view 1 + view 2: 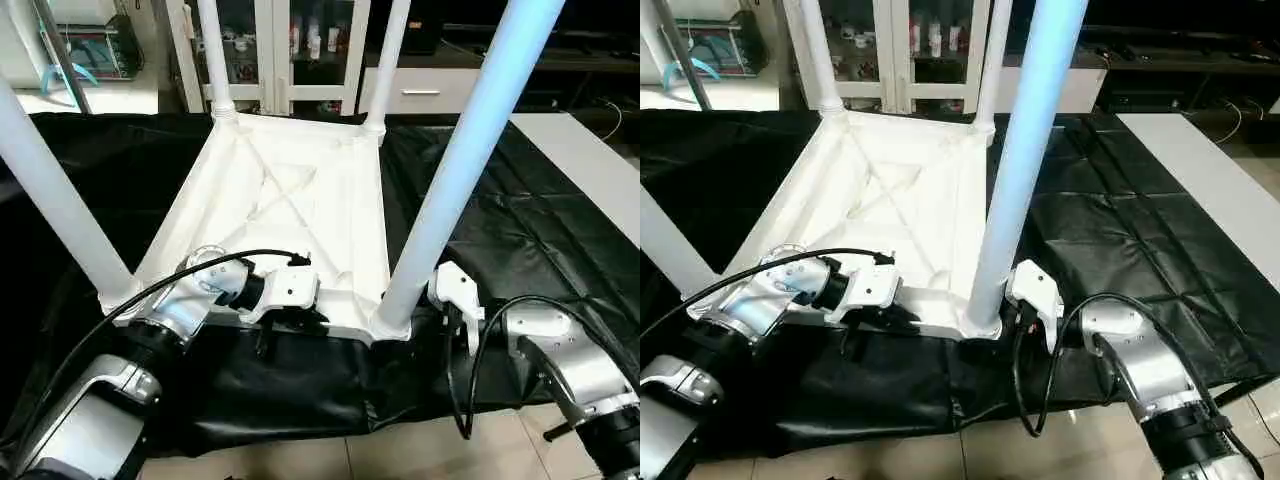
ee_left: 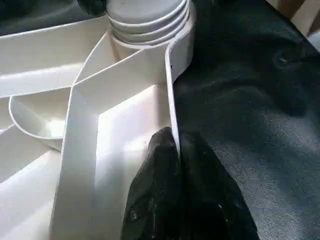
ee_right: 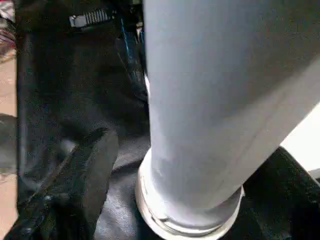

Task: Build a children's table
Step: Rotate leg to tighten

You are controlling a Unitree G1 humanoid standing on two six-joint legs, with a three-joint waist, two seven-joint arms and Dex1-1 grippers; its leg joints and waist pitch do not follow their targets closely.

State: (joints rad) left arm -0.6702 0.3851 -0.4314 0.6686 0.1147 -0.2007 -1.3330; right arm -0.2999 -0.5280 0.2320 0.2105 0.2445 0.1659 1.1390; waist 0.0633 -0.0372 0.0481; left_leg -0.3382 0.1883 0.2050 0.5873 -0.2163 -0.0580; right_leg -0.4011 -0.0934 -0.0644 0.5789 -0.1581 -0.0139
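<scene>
Four legs stood up from the corner sockets of the tabletop [image 1: 300,200], which lay underside up on the black-draped desk [image 1: 520,230] with its X ribs showing; the two far legs [image 1: 214,50] [image 1: 388,55] rose at the back, the near left leg [image 1: 50,190] leaned out toward the left, and the near right leg [image 1: 470,150] rose steeply from the near right socket [image 1: 392,322]. The left end effector [image 1: 270,335] was pinching the near rim [image 2: 172,107] of the tabletop, one finger [image 2: 155,190] inside the rim and the other outside against the cloth, apparently to steady the piece. The right end effector [image 1: 458,315] sat just beside the base of the near right leg; one dark finger [image 3: 92,165] stood next to the leg's collar without clearly touching it, and that end effector was spread. By this look the step in hand was seating the last leg; all four seemed in place. The next move likely called for checking that the near right leg was fully home, then freeing the rim and turning the table upright, which would need a firm hold on both sides since the long legs make it top-heavy.
</scene>
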